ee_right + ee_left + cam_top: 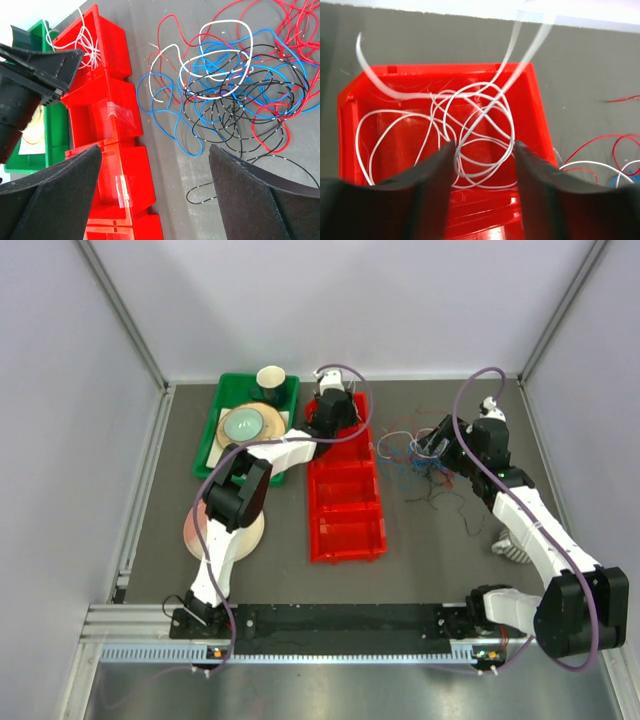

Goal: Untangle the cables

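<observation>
The left pincer [484,150] hangs over the far end compartment of a red divided bin [540,105]. Its two dark fingers [432,175] stand partly apart with nothing pinched between them. Directly below the gap, loose loops of white cable [485,120] lie coiled on that compartment's floor. Two blurred white strands cross close to the lens, their ends out of sight. To this pincer's right, on the grey worktop [580,75], ends of red, white and blue wire reach into the left wrist view.

The right pincer [155,150] is spread wide and holds nothing, poised above the worktop. A stray black strand lies under its gap. Just ahead of it and to its right lies the main tangle of cables [240,95], with red, blue, black and white wires looped through one another.

The right wrist view shows those colours interwoven. It also catches the left pincer from the side, over the bin with the white cable inside. Only the overhead view takes in both arms at once, with the bin's four compartments in a row between them. It also shows, to the left pincer's left, a green tray [222,415] carrying dishes [245,425] and a cup [271,377].
</observation>
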`<state>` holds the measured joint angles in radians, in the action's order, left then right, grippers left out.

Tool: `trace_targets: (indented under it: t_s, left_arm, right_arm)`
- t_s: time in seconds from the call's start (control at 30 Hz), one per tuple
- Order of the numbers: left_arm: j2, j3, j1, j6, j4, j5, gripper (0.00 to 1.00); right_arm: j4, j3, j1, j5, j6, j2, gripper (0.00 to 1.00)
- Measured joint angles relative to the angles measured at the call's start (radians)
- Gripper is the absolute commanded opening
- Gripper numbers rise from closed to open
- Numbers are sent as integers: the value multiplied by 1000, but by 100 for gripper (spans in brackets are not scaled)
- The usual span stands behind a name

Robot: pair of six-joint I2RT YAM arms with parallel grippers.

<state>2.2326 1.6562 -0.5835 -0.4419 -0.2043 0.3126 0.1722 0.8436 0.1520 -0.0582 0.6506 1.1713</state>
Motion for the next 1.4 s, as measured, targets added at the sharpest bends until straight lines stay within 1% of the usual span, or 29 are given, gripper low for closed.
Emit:
trace_targets:
  t_s: [0.13,0.27,0.3,0.4,0.43,0.5,0.53,0.63,0.77,0.93,1.03,1.1,1.2,1.27,1.4]
  left_arm:
    - [-1,28,0,13,31,1,61]
    - [-1,77,0,40,99,-15,64]
    - [-2,96,0,48,116,-21,71]
    - [-17,125,0,60,139,-39,78]
    - [-26,130,0,63,147,-45,82]
    - [-52,133,0,71,163,-51,86]
    - [-63,137,0,76,168,-53,92]
    - [-85,147,2,79,172,-53,99]
    - [-94,168,13,73,188,-54,99]
    - [-94,196,46,44,260,-45,99]
    - [-84,217,72,19,312,-24,94]
    - [-67,238,85,0,342,-5,85]
    - [-33,263,102,-21,389,11,79]
    - [-6,279,106,-35,412,20,78]
    - [39,290,106,-69,451,37,77]
  right_arm:
    - [0,0,0,-3,0,0,87]
    - [0,0,0,-8,1,0,87]
    - [0,0,0,-10,2,0,87]
    - [0,0,0,-15,6,0,87]
    - [0,0,0,-16,7,0,87]
    - [0,0,0,-18,8,0,87]
    - [0,0,0,-19,8,0,87]
    - [0,0,0,-20,8,0,87]
    - [0,0,0,-23,8,0,87]
    - [0,0,0,-24,8,0,87]
    - [0,0,0,-27,8,0,87]
    - [0,0,0,-27,8,0,87]
    - [0,0,0,-35,8,1,87]
    - [0,0,0,-39,8,2,87]
    - [0,0,0,-44,8,8,87]
